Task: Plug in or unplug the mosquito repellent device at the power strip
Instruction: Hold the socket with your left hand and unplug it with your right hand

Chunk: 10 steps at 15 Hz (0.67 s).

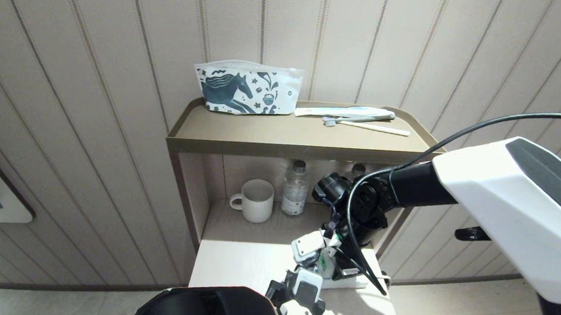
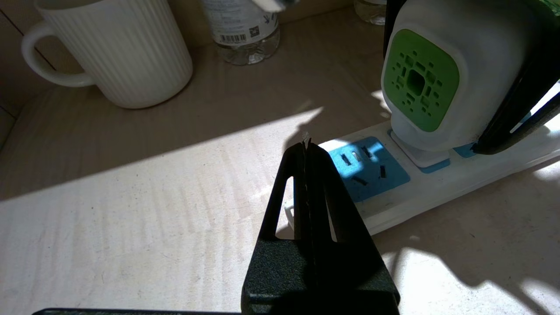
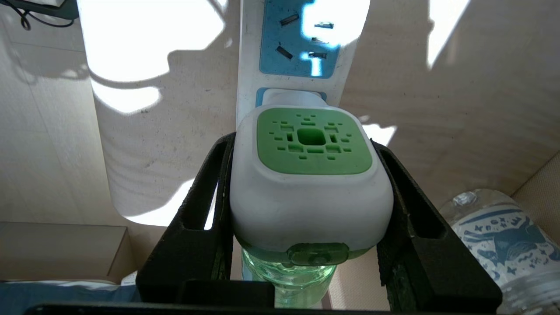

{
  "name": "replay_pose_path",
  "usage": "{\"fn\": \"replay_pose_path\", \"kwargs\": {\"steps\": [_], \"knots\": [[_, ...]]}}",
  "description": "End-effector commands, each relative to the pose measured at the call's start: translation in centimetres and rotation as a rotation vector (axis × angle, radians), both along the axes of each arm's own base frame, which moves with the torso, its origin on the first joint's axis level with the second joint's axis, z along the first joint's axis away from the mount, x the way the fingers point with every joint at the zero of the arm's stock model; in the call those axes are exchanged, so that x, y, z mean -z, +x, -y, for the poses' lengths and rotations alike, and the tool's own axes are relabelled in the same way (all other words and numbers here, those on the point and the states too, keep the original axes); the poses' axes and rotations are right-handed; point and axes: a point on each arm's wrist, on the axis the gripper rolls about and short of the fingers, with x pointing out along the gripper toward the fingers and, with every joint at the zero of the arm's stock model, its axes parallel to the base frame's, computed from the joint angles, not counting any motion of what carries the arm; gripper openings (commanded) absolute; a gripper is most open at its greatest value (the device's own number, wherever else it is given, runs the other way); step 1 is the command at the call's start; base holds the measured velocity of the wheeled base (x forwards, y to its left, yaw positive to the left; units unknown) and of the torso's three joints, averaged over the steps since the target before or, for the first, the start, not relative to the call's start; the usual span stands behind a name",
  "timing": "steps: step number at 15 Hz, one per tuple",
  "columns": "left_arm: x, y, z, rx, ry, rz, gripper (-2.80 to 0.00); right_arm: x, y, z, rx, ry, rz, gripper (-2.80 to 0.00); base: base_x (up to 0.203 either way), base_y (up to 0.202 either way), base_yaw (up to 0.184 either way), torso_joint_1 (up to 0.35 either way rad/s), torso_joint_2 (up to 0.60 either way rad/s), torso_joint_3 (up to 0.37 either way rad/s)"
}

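Right now the right claw [image 3: 306, 188] grips the mosquito repellent device [image 3: 310, 183] by its white head, one finger per side — the device sits plugged into the power strip [image 2: 420, 183] on the pale worktop [image 2: 131, 227], w/ its green bottle toward the wrist. Left claw [image 2: 307, 146] is shut on nothing, fingers pressed together, tips just beside the strip's free blue socket. Behind stand a ribbed white mug [image 2: 118, 48] & a clear bottle [image 2: 245, 30].

We log one pale counter [image 1: 235, 266]: power strip [image 2: 437, 183] lying flat; behind the strip, a ribbed white mug [image 1: 256, 201] and a clear water bottle [image 1: 294, 187]. Shelf [image 1: 282, 135] above the mug: horse-print pouch [image 1: 246, 88], toothbrush [image 1: 367, 126].
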Motion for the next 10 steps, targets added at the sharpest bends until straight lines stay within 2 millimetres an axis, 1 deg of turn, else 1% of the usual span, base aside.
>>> {"fn": "replay_pose_path", "kwargs": {"steps": [1, 2, 3, 5, 6, 8, 10], "knots": [[-0.6, 0.0, 0.0, -0.006, -0.042, 0.021, -2.80, -0.3, -0.1, 0.0, -0.009, -0.001, 0.003, -2.80, 0.000, 0.000, 0.000, 0.000, 0.00, 0.000], [-0.6, 0.0, 0.0, -0.006, -0.042, 0.021, -2.80, -0.2, -0.1, 0.0, -0.008, 0.000, 0.003, -2.80, 0.000, 0.000, 0.000, 0.000, 0.00, 0.000], [-0.3, -0.7, 0.5, 0.011, -0.039, 0.018, -2.80, 0.2, 0.0, -0.2, -0.004, 0.006, -0.009, -2.80, 0.000, 0.000, 0.000, 0.000, 0.00, 0.000], [-0.2, -0.9, 0.6, 0.014, -0.038, 0.018, -2.80, 0.2, 0.0, -0.3, -0.004, 0.006, -0.010, -2.80, 0.000, 0.000, 0.000, 0.000, 0.00, 0.000], [-0.3, -1.1, 0.5, 0.015, -0.039, 0.015, -2.80, -0.2, 0.0, -0.4, -0.006, 0.015, 0.001, -2.80, 0.000, 0.000, 0.000, 0.000, 0.00, 0.000], [-0.2, -1.4, 0.6, 0.023, -0.037, 0.012, -2.80, 0.0, -0.1, -0.3, -0.005, 0.011, -0.005, -2.80, 0.000, 0.000, 0.000, 0.000, 0.00, 0.000], [0.4, -2.9, 1.4, 0.069, -0.028, 0.009, -2.80, 0.2, -0.1, -0.3, -0.005, 0.012, -0.014, -2.80, 0.000, 0.000, 0.000, 0.000, 0.00, 0.000]]}}
